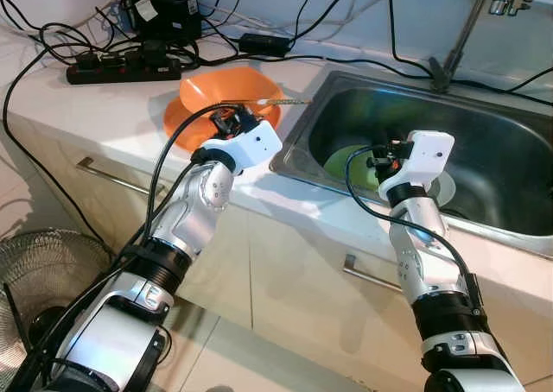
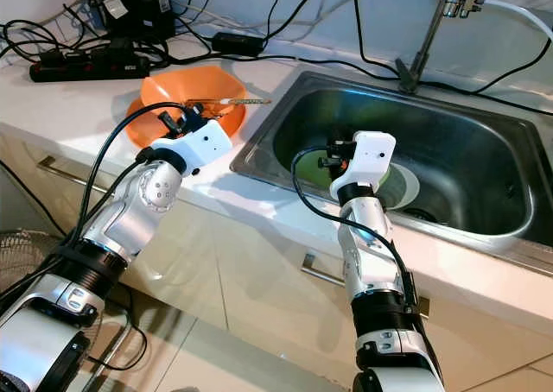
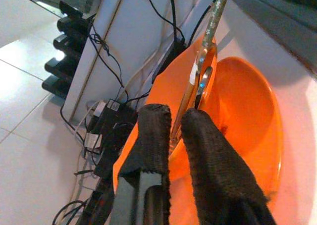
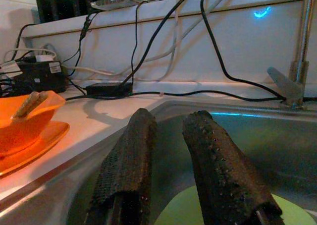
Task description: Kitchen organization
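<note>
Black cables point(image 1: 346, 60) trail across the back of the table point(image 1: 104, 107) and over the sink point(image 2: 484, 176) rim, with a power strip point(image 1: 121, 66) behind the orange bowl point(image 1: 229, 94). The faucet point(image 2: 432, 29) stands at the sink's rear. Bare table lies left of the bowl, and the sink's right half is open.

Two silver arms, ribbed black joint collars, rounded metallic elbow housings. White boxy wrist modules, small dark screw dots. Black cables loop along each forearm. Left gripper point(image 3: 176, 150), right gripper point(image 4: 171, 150): long black fingers, coarse textured pads.
</note>
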Robot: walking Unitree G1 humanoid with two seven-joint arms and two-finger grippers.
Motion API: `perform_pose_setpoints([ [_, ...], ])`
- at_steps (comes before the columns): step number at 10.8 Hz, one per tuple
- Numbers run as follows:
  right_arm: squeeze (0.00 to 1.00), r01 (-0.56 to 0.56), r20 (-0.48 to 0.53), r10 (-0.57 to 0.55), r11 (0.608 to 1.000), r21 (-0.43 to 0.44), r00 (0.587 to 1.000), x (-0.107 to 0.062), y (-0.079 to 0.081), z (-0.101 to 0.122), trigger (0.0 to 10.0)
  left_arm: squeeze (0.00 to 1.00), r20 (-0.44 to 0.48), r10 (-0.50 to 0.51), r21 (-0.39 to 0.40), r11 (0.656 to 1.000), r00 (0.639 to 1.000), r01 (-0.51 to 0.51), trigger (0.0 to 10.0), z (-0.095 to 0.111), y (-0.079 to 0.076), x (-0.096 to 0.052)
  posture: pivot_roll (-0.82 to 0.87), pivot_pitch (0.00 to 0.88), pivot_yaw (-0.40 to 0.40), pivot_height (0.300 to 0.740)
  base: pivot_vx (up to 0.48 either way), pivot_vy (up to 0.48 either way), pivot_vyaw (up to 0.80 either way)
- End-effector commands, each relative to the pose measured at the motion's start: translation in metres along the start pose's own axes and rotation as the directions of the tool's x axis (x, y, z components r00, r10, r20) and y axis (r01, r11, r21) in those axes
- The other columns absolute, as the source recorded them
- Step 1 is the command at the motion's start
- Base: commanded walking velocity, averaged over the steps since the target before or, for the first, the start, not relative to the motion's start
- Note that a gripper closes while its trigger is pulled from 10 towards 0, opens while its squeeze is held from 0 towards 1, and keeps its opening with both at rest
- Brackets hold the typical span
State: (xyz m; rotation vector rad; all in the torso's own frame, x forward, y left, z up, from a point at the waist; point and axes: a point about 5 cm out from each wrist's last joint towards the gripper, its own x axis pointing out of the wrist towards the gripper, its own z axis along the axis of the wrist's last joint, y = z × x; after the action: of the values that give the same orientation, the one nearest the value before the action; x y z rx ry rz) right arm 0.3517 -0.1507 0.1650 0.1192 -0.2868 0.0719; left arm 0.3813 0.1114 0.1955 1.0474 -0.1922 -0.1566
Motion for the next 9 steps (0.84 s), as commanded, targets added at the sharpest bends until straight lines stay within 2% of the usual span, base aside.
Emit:
perform_pose_setpoints([
  [1,0.00,0.002,0.021,-0.002,1.000,-0.002,1.000,0.003,0.000,0.006,10.0,0.00,0.007,0.013,-0.006,1.000,1.000,-0.013,0.0,0.003,0.004,0.003,0.21,0.032,-0.020,0.740,0.000,0.000,0.00],
  [3,0.00,0.002,0.020,-0.002,1.000,-0.001,1.000,0.004,0.000,0.006,10.0,0.00,0.009,0.021,-0.008,1.000,1.000,-0.021,0.0,0.003,0.006,0.003,0.21,0.031,-0.020,0.740,0.000,0.000,0.00],
  [6,0.00,0.006,0.020,-0.006,1.000,-0.003,1.000,0.005,0.000,0.006,10.0,0.00,0.033,0.066,-0.006,0.998,0.997,-0.065,0.0,0.008,0.023,0.002,0.22,0.033,-0.023,0.740,0.000,0.000,0.00],
  [7,0.00,0.006,0.020,-0.006,1.000,-0.004,1.000,0.005,0.000,0.006,10.0,0.00,0.039,0.053,-0.019,0.998,0.998,-0.052,0.6,0.008,0.023,0.001,0.22,0.033,-0.023,0.740,0.000,0.000,0.00],
  [8,0.00,0.005,0.020,-0.005,1.000,-0.003,1.000,0.005,0.000,0.006,10.0,0.00,0.059,0.036,-0.034,0.999,0.998,-0.034,10.0,0.010,0.022,-0.001,0.22,0.032,-0.023,0.740,0.000,0.000,0.00],
  [9,0.00,0.003,0.019,-0.003,1.000,-0.003,1.000,0.005,0.001,0.006,10.0,0.00,0.086,0.006,-0.060,0.998,0.996,-0.001,10.0,0.013,0.018,-0.005,0.22,0.031,-0.019,0.740,0.000,0.000,0.00],
])
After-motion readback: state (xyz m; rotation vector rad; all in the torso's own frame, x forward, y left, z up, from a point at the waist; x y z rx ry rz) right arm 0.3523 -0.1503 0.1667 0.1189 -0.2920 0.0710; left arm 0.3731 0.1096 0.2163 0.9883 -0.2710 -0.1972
